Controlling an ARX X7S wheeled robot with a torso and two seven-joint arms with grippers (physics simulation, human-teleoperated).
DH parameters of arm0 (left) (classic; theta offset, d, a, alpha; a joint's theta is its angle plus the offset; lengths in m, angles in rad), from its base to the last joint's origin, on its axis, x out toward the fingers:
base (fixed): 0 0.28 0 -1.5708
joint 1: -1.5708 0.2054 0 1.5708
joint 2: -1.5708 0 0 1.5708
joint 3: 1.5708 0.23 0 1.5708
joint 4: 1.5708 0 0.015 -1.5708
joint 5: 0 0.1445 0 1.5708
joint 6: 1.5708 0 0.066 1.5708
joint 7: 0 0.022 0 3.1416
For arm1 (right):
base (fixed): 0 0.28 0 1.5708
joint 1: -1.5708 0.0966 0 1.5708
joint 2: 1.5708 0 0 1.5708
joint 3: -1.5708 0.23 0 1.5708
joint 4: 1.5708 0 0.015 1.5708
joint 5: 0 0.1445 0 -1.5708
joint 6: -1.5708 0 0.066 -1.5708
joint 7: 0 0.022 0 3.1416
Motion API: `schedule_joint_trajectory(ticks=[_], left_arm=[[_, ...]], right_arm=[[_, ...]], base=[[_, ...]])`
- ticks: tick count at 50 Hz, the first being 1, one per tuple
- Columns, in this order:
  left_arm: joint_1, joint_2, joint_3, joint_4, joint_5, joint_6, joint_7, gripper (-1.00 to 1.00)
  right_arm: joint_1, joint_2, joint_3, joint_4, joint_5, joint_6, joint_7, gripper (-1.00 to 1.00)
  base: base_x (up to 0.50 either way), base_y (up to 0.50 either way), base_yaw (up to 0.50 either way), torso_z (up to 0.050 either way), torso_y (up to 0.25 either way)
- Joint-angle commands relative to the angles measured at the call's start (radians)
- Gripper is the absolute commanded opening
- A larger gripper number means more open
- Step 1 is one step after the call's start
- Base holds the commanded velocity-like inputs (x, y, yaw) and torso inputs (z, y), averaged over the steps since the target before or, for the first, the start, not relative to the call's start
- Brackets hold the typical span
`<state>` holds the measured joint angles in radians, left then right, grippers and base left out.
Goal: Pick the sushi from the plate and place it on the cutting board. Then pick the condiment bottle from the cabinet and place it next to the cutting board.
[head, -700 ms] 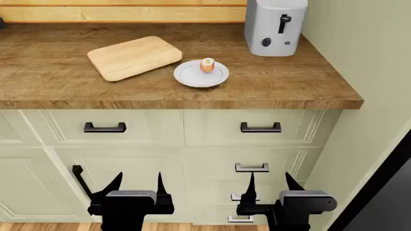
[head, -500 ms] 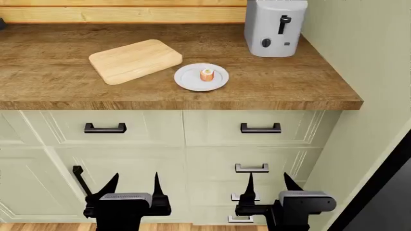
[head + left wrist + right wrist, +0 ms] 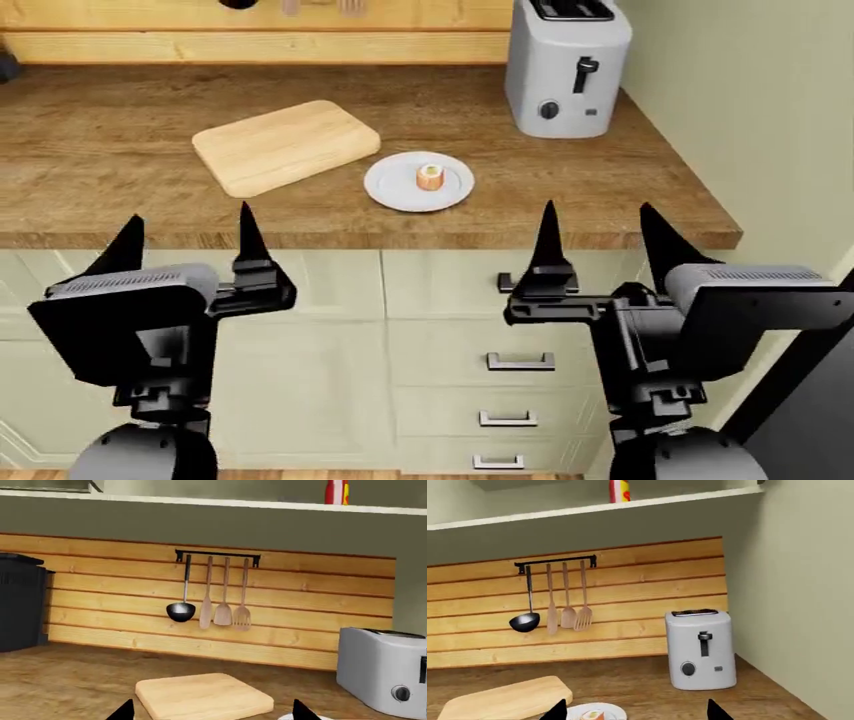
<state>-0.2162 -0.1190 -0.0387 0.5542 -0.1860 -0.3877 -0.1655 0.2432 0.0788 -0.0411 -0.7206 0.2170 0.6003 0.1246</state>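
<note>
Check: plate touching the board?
Apart. Head view shows a strip of bare counter between the plate and the board; the sushi sits on the plate.

Both black end effectors carry pointed fingertips (image 3: 250, 228) and grey ribbed tops.

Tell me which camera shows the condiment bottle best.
The right wrist view: the condiment bottle stands on the shelf, red body and yellow label visible. The left wrist view shows a smaller part; the head view shows none.
</note>
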Motion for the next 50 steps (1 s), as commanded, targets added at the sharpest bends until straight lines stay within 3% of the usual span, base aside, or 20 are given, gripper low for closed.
schedule_joint_trajectory(ticks=[1,28,50], left_arm=[[-0.073,-0.053,-0.012,0.161,0.000,-0.112,-0.052,1.00],[-0.068,-0.104,0.037,0.248,0.047,-0.177,-0.119,1.00],[-0.065,-0.126,0.068,0.241,0.050,-0.170,-0.129,1.00]], right_arm=[[0.087,0.029,-0.042,-0.192,0.050,0.207,0.043,1.00],[0.089,0.077,-0.084,-0.249,0.054,0.235,0.094,1.00],[0.090,0.118,-0.136,-0.272,0.020,0.227,0.136,1.00]], base=[[0.18,0.45,0.00,0.050,0.000],[0.26,0.48,0.00,0.001,0.000],[0.49,0.20,0.00,0.000,0.000]])
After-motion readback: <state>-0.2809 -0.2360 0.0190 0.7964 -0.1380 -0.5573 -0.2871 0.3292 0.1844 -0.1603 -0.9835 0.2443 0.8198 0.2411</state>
